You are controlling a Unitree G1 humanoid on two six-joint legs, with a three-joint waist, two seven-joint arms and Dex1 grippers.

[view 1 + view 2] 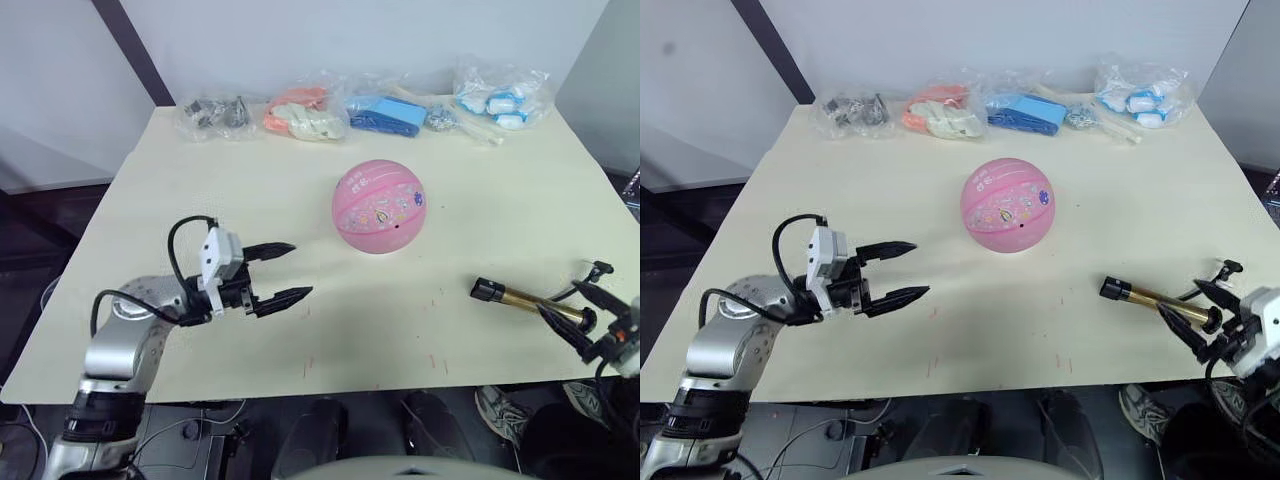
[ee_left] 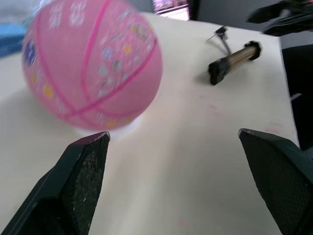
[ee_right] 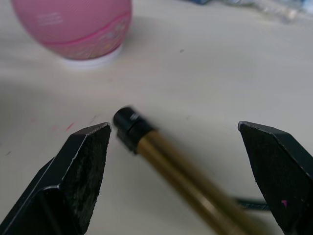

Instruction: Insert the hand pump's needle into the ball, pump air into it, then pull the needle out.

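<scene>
The pink ball [image 1: 379, 205] with cartoon prints sits on a small white ring [image 3: 93, 61] in the middle of the cream table [image 1: 200, 180]. The gold hand pump [image 1: 525, 298] lies flat near the table's front right edge, one black cap pointing toward the ball. My right gripper [image 1: 558, 295] is open, its fingers on either side of the pump's handle end, where the thin black hose [image 2: 222, 36] curls. The needle is thin but can be made out. My left gripper [image 1: 300, 269] hovers open and holds nothing, left of the ball and a hand's width away.
Several clear bags line the far edge: dark metal parts [image 1: 215, 115], pink-white items [image 1: 305, 115], blue items [image 1: 385, 112] and white-blue items [image 1: 500, 100]. The pump lies close to the front right table edge. A person's shoes [image 1: 500, 405] show below that edge.
</scene>
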